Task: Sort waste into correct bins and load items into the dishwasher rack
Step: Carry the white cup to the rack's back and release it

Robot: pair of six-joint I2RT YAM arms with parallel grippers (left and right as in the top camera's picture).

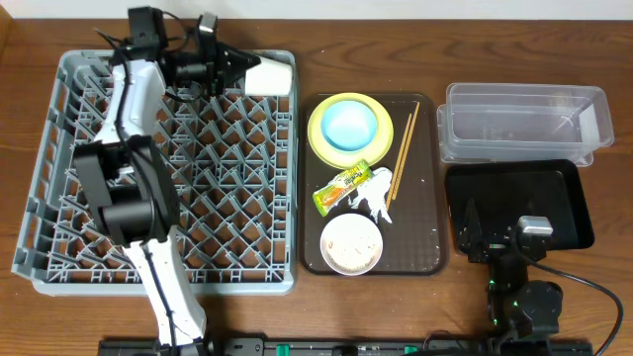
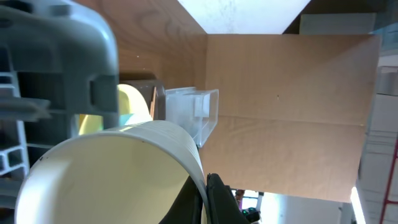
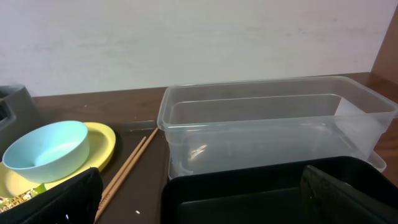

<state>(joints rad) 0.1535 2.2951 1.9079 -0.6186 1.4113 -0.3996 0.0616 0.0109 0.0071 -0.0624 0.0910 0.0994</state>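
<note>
Left gripper (image 1: 240,69) pinched the cream cup (image 1: 270,75) by its rim, tipped sideways over the rack (image 1: 59,198), probably to slot it, while the right gripper (image 1: 502,235) sat wide open and empty, black tray (image 1: 564,188) under its fingers.

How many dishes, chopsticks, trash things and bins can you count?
Dishes: 4 (yellow plate, blue bowl, white bowl, cream cup)
Chopsticks: 1 pair
Trash: 3 (wrapper, tissue, crumbs)
Bins: 2 (clear tub, black tray)
Total: 10, counting the pair as 1
</note>
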